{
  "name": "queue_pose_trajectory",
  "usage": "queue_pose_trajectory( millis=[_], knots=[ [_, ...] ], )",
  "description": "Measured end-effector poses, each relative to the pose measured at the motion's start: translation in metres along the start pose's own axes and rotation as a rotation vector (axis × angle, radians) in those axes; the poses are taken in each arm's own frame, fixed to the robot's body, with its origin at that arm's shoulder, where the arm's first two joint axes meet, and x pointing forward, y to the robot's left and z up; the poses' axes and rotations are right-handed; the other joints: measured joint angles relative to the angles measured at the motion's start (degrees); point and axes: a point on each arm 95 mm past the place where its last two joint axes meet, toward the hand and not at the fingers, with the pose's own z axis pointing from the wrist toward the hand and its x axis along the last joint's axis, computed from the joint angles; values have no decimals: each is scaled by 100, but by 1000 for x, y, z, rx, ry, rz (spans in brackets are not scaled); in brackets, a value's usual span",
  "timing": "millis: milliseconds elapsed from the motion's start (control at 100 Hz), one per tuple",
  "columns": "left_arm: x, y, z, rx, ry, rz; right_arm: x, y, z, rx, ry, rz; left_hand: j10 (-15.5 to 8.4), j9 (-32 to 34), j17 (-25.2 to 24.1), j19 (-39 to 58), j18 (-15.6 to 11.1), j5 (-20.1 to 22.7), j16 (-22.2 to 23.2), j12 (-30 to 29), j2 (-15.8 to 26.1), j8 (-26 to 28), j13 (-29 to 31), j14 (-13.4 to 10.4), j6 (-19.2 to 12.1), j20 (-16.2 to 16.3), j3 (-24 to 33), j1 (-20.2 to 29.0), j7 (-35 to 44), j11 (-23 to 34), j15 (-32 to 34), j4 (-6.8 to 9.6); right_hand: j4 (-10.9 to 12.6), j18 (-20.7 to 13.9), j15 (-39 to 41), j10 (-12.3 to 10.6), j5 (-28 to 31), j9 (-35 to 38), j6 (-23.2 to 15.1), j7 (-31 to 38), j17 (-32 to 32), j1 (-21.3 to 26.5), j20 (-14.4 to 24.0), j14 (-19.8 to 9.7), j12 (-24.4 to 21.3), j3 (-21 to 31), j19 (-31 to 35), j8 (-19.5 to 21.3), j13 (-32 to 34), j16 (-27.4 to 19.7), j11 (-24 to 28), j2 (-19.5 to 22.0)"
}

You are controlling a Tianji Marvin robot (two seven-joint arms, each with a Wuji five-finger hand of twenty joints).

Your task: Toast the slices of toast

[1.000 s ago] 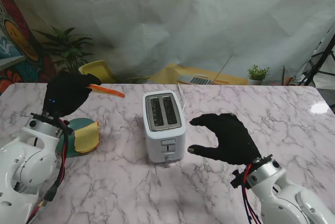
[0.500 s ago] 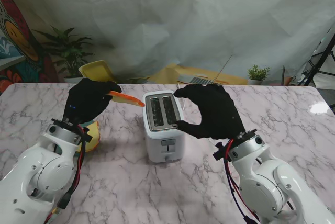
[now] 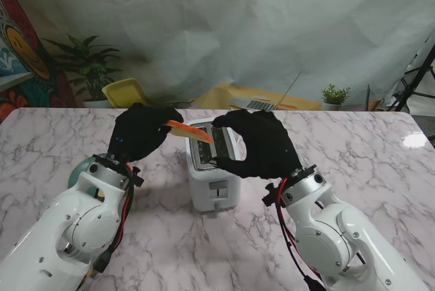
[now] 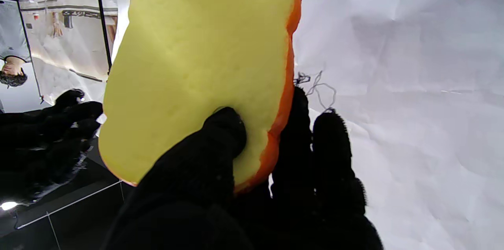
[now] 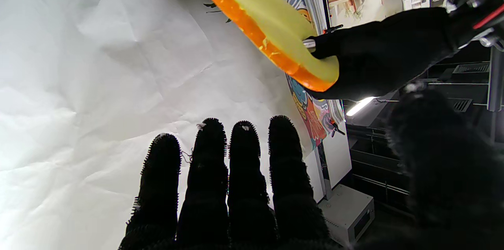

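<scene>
A marble-patterned worktop (image 3: 380,148) was seen from above, with a white draped sheet (image 3: 272,26) behind it. At the far left, a teal plate (image 3: 80,168) lay on the worktop, mostly hidden behind the left arm. The left hand (image 3: 139,131), in a black glove, was clamped on a toast slice (image 3: 190,130), yellow with an orange crust. In the left wrist view the thumb (image 4: 220,132) pressed on the yellow face of the slice (image 4: 197,65), with the other fingers behind it. The slice was held up off the worktop, turned on edge, its free end reaching over the left part of the toaster's top. The white two-slot toaster (image 3: 212,172) stood at the middle of the worktop. Just right of the slice, the right hand (image 3: 255,143), also in a black glove, hovered over the toaster. Its fingers (image 5: 244,171) were straight and side by side with the thumb spread apart, holding nothing.
</scene>
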Motion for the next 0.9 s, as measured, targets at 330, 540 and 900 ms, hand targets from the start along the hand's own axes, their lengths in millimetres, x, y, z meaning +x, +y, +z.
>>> queue_pose_trajectory(
  millis=[330,540,900],
  knots=[
    [15,5,4,-8,27,-20,8,-12,13,-11,11,42,28,6,22,10,15,7,18,4,-1,0,0,20,-1,50,10,0,-9,0,108,0,-1,10,138,10,0,0,0,73,54,4,49,127,82,131,64,69,151,117,177,-58],
    [22,5,2,-17,32,-32,14,-18,22,-8,21,52,34,12,34,68,71,18,18,5,-1,1,1,55,-1,102,14,-1,-52,0,135,0,-10,72,273,10,5,0,0,237,130,5,63,128,150,289,157,192,312,221,387,-202],
    [32,6,1,-21,46,-41,13,-23,30,-40,6,55,36,16,57,71,76,20,2,7,-1,1,2,58,-1,108,16,-4,-54,0,180,-1,-12,477,601,62,414,538,-130,892,761,27,304,371,345,835,658,436,1338,589,850,-499]
  ],
)
